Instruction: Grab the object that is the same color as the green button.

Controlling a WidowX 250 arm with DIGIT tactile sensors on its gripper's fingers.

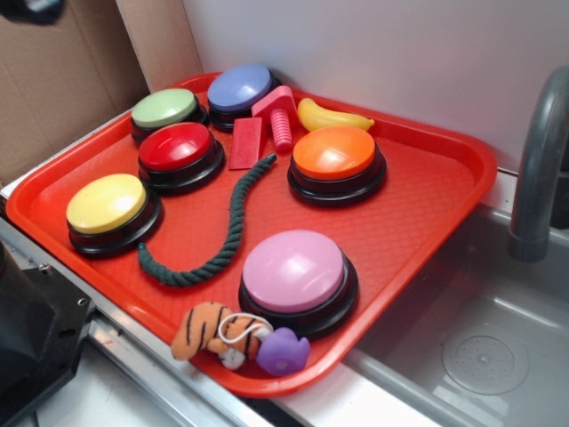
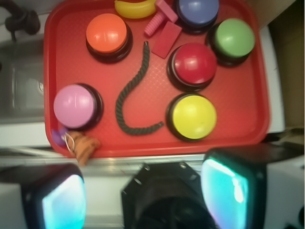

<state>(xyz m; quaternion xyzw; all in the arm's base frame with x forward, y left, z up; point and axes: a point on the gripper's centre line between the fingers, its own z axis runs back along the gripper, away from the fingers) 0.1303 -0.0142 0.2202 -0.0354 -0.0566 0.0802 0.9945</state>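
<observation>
1. Tray [image 1: 444, 178]: red plastic, rectangular, rounded corners. It sits on a counter beside a grey sink [image 1: 498, 338]; it holds every item below.
2. Rope [image 1: 233, 227]: dark green, twisted, lying flat on the tray floor in a loose S-curve. One end points at the red block, the other curls round near the yellow button. It lies between the red and yellow buttons on one side and the orange and pink buttons on the other. Nothing touches it.
3. Green button [image 1: 165, 108]: pale green dome, black base, in a far corner of the tray, just beside the blue and red buttons.
4. Blue button [image 1: 239, 87]: next to the green one along the far edge.
5. Red button [image 1: 178, 148], yellow button [image 1: 107, 204]: in a row down one side of the tray.
6. Orange button [image 1: 334, 153], pink button [image 1: 293, 270]: on the other side of the rope.
7. Small items: red block [image 1: 246, 143], pink bolt [image 1: 279, 120], banana [image 1: 333, 116], toy tiger [image 1: 213, 334] and a purple piece [image 1: 284, 351] at the near rim.
8. Gripper [image 2: 143, 191]: fingers [image 2: 226, 183] spread wide apart, empty, outside the near rim of the tray, well apart from the rope.
</observation>
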